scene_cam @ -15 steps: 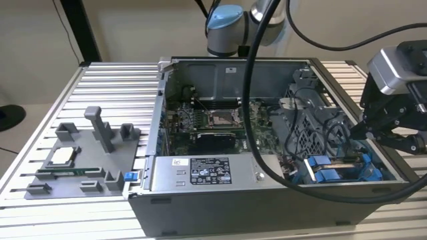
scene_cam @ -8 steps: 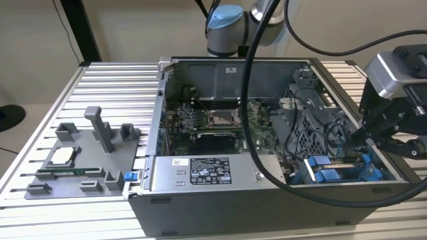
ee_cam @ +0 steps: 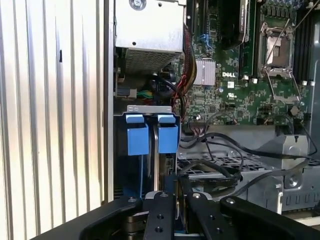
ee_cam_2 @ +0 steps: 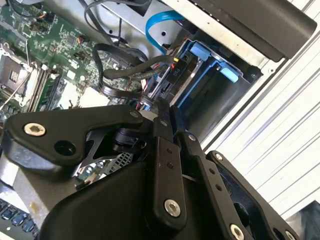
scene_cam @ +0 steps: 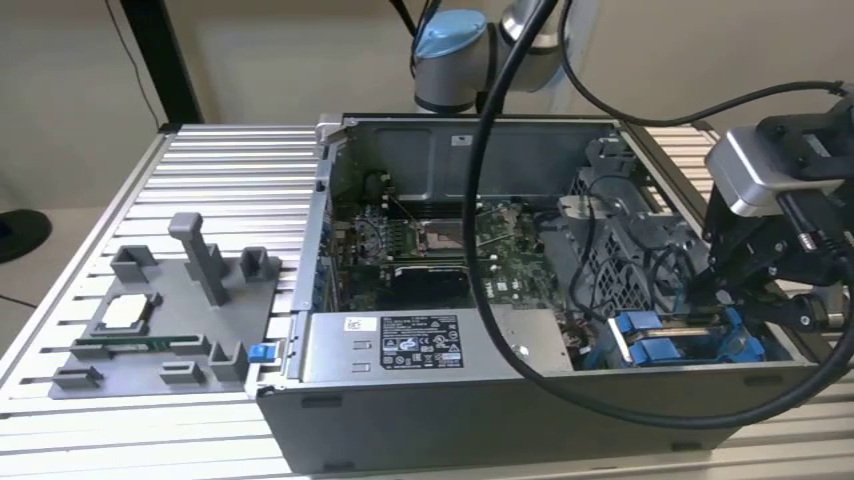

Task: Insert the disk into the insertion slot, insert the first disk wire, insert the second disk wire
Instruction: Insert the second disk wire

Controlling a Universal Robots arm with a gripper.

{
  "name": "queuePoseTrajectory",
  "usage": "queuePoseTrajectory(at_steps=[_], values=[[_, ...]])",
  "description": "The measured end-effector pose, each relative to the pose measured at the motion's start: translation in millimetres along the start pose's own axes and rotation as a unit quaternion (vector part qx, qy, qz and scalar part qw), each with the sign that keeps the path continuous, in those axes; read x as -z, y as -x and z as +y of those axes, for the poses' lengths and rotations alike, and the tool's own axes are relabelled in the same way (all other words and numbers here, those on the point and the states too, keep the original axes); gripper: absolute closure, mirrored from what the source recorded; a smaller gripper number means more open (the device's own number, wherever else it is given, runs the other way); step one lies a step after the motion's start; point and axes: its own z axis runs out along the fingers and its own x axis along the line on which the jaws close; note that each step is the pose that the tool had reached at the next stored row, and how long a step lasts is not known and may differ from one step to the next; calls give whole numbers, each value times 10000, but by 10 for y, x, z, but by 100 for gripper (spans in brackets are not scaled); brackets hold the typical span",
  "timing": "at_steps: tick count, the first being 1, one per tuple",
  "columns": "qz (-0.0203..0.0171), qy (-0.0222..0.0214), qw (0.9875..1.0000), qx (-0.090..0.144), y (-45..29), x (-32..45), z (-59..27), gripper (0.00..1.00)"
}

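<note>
Gripper [scene_cam: 727,300] hangs over the blue drive bay [scene_cam: 667,340] at about 4 o'clock in the open computer case [scene_cam: 400,400], seen from the exterior view. In both wrist views its 2 black fingers [ee_cam: 160,215] sit pressed close together. Whether they pinch a cable I cannot tell. The disk [ee_cam: 152,140] stands in the bay, 2 blue tabs up. Black cables [ee_cam: 225,155] trail beside it across the green motherboard [ee_cam: 235,95].
</note>
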Motion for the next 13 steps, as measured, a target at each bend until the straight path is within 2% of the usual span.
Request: queuePoseTrajectory(at_steps=[8,13], values=[[1,0,10000,0,0,-4,6,100],[1,-3,10000,1,-7,-43,9,100]])
